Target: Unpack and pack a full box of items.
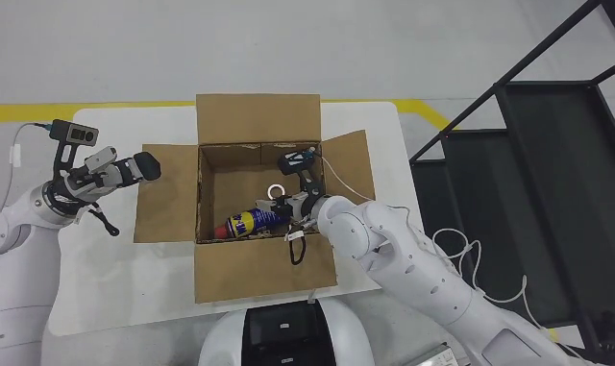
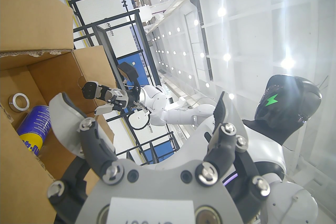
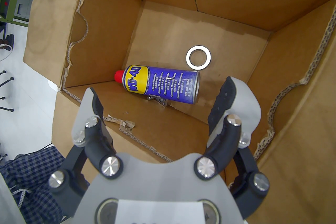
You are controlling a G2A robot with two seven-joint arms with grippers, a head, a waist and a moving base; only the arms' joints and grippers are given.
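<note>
the open cardboard box [image 1: 258, 116] stands in the middle of the table with all its flaps folded out. on its floor, toward the near left, a blue and yellow spray can [image 3: 160, 83] lies on its side with the red cap pointing left. a flat metal ring [image 3: 198, 57] lies just beyond the can's base end, close to it but apart. a small metal bracket [image 3: 158, 100] pokes out from under the can.

the right gripper [image 3: 160, 89] hangs over the near side of the box, above the can, its jaws spread wide and holding nothing. the left gripper [image 2: 141, 101] sits off the left side of the box, also spread and empty.

the can looks rigid, smooth and prone to rolling, and probably has some weight. a pinch across the middle of its body, square to its length, seems safest. the ring is hard, thin and flat against the cardboard, so it likely needs a fingertip in the hole and one outside.
</note>
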